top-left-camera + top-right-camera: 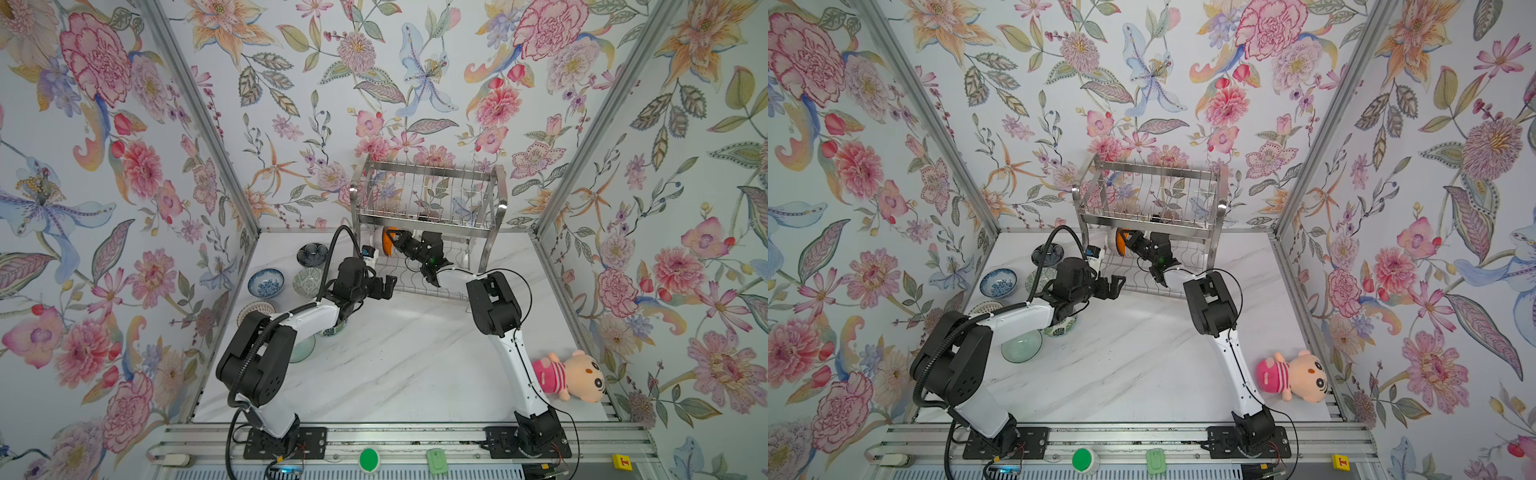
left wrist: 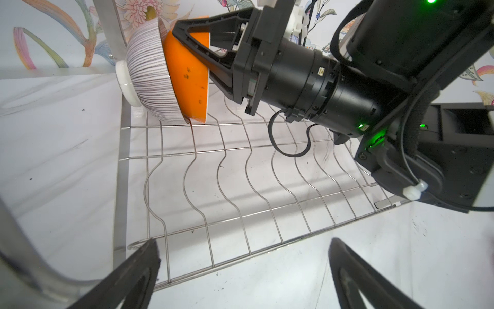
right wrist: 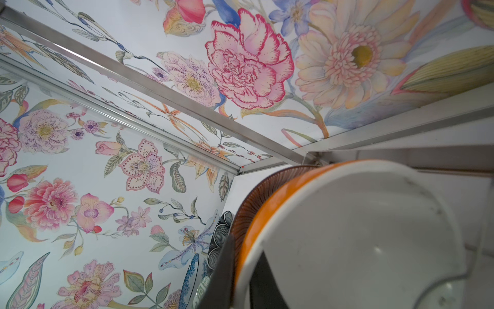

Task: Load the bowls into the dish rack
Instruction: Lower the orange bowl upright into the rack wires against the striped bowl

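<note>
Right gripper [image 1: 398, 240] is clamped on the rim of the white-and-orange bowl [image 1: 387, 246], holding it on edge over the lower shelf of the dish rack [image 1: 500, 195], just above centre in both top views. It's pressed up beside a striped bowl [image 2: 147, 67] already standing at that shelf's left end. Left gripper [image 1: 385, 286] hangs spread wide and empty near the shelf's front edge. I'd call this the placing step. Next move, I reckon, is settling the bowl's lower edge into a wire slot before letting go, or it could tip. Other bowls [image 1: 266, 282] wait on the table [image 1: 415, 353], middle left
</note>
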### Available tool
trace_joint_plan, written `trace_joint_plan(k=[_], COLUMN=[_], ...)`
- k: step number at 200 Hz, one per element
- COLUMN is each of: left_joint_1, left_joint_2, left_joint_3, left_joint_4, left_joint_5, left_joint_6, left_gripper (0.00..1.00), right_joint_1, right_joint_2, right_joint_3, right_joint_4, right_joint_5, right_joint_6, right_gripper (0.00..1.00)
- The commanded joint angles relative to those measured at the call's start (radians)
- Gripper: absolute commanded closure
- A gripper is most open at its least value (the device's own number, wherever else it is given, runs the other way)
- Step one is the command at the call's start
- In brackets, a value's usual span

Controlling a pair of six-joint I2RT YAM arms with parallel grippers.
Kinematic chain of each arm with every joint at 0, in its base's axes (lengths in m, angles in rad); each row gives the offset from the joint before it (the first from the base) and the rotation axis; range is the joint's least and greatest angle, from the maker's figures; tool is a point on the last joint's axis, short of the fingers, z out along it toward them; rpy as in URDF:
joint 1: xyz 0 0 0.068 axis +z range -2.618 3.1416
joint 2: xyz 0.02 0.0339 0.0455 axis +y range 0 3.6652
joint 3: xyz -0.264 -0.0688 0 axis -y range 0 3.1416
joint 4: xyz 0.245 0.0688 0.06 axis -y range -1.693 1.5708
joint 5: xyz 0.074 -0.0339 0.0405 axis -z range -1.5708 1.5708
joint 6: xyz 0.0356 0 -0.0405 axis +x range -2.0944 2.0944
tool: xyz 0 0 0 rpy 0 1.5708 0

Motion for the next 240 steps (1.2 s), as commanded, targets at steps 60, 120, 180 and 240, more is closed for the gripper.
trace_joint_plan(k=[60,120,180,240], left_joint_1=[0.008,0.007,0.007,0.007], left_joint_2=[-0.043,-0.055,-0.064,-0.077], left_joint_3=[-0.01,-0.012,-0.02,-0.027], left_joint_4=[-0.028,-0.035,-0.038,-0.04], left_joint_5=[-0.022,-0.028,-0.032,-0.034], left_joint_6=[0.024,0.026,0.023,0.016], left_gripper=[0.01,0.01,0.01,0.01], right_joint_1=[-0.005,-0.003,-0.003,-0.004], right_joint_2=[0.002,0.001,-0.017,-0.049], right_joint_3=[0.002,0.005,-0.002,-0.044], right_joint_4=[-0.18,-0.208,-0.211,-0.194], right_joint_5=[0.036,0.034,0.026,0.027], right_joint_6=[-0.064,-0.085,-0.093,-0.096], right_gripper=[0.82,0.79,0.77,0.72])
